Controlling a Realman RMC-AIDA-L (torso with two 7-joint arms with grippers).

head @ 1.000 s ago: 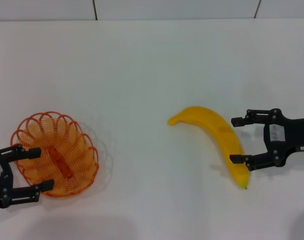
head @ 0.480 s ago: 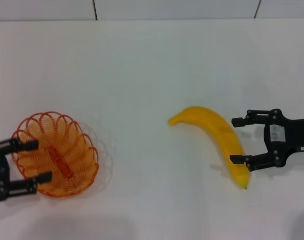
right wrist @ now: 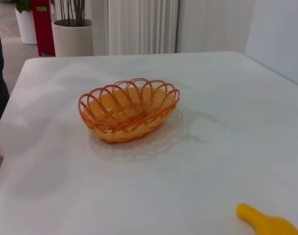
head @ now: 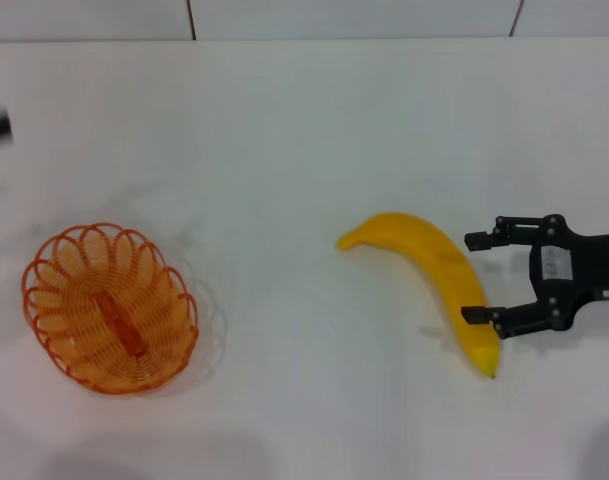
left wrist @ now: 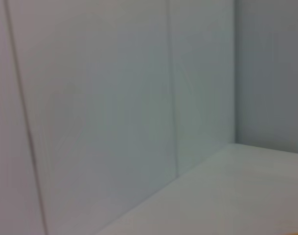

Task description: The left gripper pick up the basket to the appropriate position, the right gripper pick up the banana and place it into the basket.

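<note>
My right gripper (head: 481, 278) sits low by the table's right edge, fingers spread wide apart, but not 1 on each side of the banana's (head: 433, 275) near end, so I'd say I'm not yet lined up to close across its width. Nothing is squeezed yet; the lower finger (head: 480, 316) looks to be hovering above the peel, the upper one clear of it. The banana lies flat on the white table (head: 304, 150), right of centre, stem end toward the middle, dark tip toward the near edge.

The basket (head: 110, 307) rests upright by the left edge near the front, empty, well apart from the banana. My right wrist camera looks across the table to the basket (right wrist: 128, 108), with just the banana's stem end (right wrist: 266, 223) poking in.

My left gripper I can't place: only a dark blur at the left edge, and its wrist camera faces a blank wall. So nothing holds the basket.
</note>
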